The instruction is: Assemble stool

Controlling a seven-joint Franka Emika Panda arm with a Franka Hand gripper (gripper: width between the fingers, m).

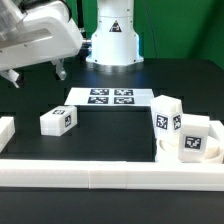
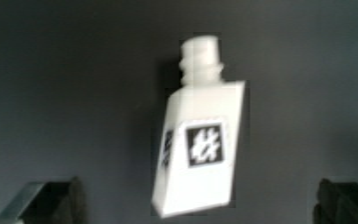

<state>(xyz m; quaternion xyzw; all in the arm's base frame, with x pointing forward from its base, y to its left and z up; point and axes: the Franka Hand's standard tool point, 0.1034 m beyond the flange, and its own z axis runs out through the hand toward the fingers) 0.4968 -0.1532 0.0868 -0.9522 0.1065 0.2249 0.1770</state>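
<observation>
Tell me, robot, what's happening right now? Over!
Gripper open, empty, hovering. Small white plastic block leg with marker tag lies loose beneath, untouched. Nothing between them.

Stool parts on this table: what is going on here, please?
The arm's gripper hangs open above the table, holding nothing. Its wrist view shows one leg lying flat below, untouched. On the exterior view's right, a second leg and a third leg stand by the seat; whether either is joined to it, I cannot tell.
</observation>
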